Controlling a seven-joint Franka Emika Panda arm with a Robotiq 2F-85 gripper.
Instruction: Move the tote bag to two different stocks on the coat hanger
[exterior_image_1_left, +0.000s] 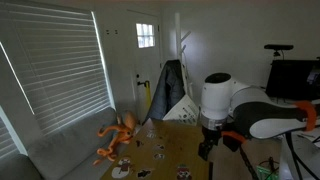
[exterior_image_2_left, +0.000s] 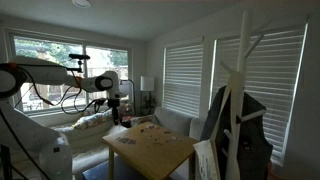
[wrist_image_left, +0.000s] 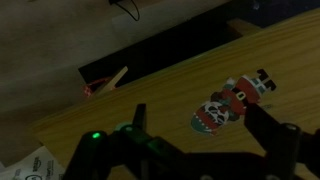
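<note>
The white coat hanger stands by the door, and it also shows in an exterior view with its short stocks angled up near the top. A dark jacket hangs on it. The pale tote bag hangs low beside the jacket; it also appears as white cloth. Which stock holds its straps I cannot tell. My gripper hovers over the wooden table, well away from the stand. In the wrist view the gripper is open and empty.
Below the gripper a red, white and green figure sticker lies on the table. An orange octopus toy sits on the grey couch. Small items are scattered on the table. Blinds cover some of the windows.
</note>
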